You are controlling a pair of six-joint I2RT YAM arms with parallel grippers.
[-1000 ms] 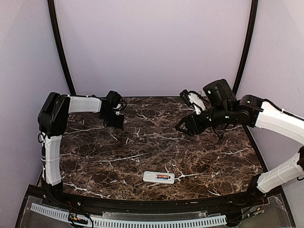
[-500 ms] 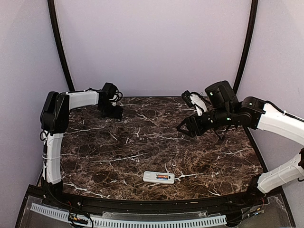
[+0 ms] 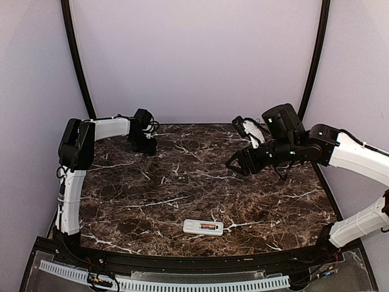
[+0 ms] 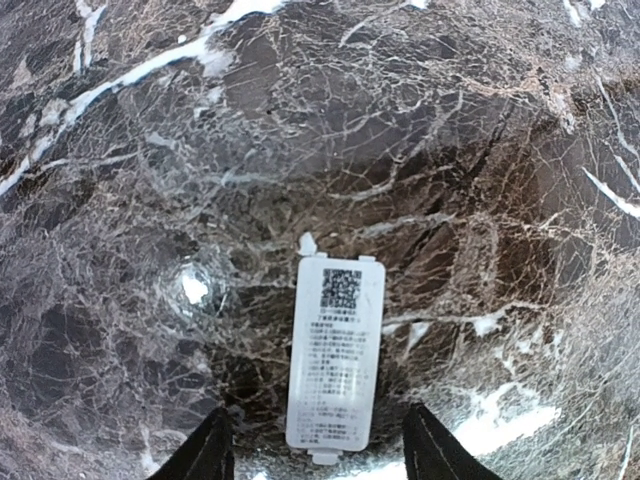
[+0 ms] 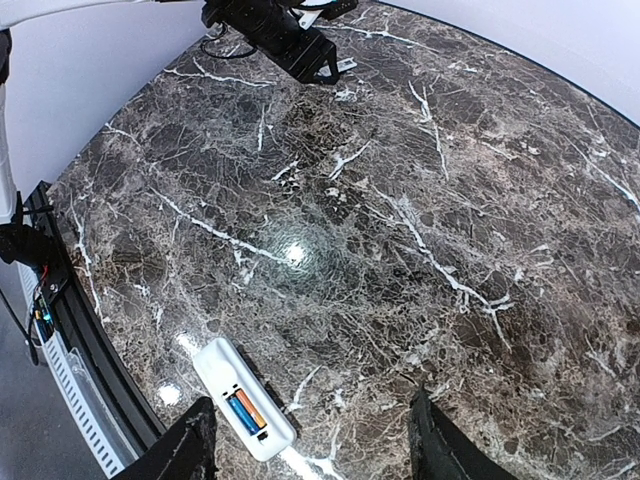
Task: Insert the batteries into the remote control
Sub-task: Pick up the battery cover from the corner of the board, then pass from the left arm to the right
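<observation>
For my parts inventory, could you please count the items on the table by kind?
Remote control: 1
Batteries, seated in the remote: 2
Loose white cover: 1
Total: 4

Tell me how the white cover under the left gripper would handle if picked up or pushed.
The cover looks like thin moulded plastic, so it is probably stiff and very light. It lies flat on the glossy marble table, so a push would likely slide it, and its low edges give little to pinch. Being flat, it shouldn't roll.
</observation>
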